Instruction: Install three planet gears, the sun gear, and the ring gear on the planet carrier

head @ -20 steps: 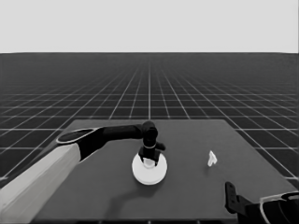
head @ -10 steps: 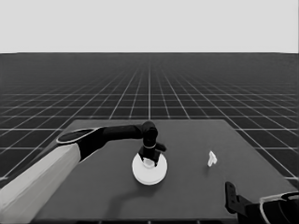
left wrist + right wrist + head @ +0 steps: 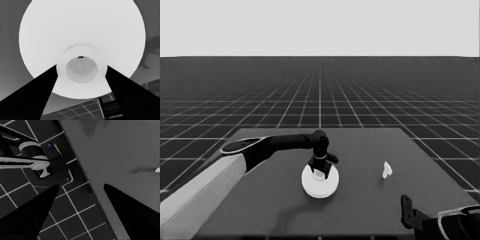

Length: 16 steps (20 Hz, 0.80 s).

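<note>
Left wrist view: the raised middle hub of the larger round part (image 3: 82,40) is clasped between the two black fingers (image 3: 37,95) of the left gripper (image 3: 81,75), spread only as wide as that hub and touching it on both sides. The hub is probably gripped because it is the narrowest hold on so broad a disc and keeps the disc level for seating. In the head view the part (image 3: 320,184) is seen at the middle of the table (image 3: 270,210), under the left gripper (image 3: 319,172); no smaller round part or gears are visible, so they are judged to be hidden beneath it. A thin white piece (image 3: 387,170) lies well apart towards the right, out of the way. The right gripper (image 3: 80,195) is parked at the table's near right corner, its fingers parted and holding nothing.
</note>
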Available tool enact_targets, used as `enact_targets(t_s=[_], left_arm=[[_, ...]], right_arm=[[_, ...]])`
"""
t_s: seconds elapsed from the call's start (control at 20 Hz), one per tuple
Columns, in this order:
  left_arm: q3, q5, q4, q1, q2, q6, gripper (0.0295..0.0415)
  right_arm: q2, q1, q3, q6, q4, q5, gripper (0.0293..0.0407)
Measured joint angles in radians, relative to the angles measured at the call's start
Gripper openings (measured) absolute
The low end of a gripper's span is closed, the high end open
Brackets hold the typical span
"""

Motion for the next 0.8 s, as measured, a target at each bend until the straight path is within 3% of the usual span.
enact_targets(t_s=[0.05, 0.15, 0.5, 0.6, 0.8], left_arm=[[0.0, 0.0, 0.0, 0.0, 0.0, 0.005, 0.0373], [0.0, 0.0, 0.0, -0.001, 0.0, 0.01, 0.0384], [0.0, 0.0, 0.0, -0.001, 0.0, 0.013, 0.0385], [0.043, 0.016, -0.06, -0.073, -0.011, -0.353, 0.0386], [0.053, 0.026, -0.088, -0.11, -0.012, -0.521, 0.0385]], right_arm=[[0.0, 0.0, 0.0, 0.0, 0.0, 0.0, 0.0385], [0.0, 0.0, 0.0, 0.0, 0.0, 0.0, 0.0385], [0.0, 0.0, 0.0, 0.0, 0.0, 0.0, 0.0385], [0.0, 0.0, 0.0, 0.0, 0.0, 0.0, 0.0385], [0.0, 0.0, 0.0, 0.0, 0.0, 0.0, 0.0385]])
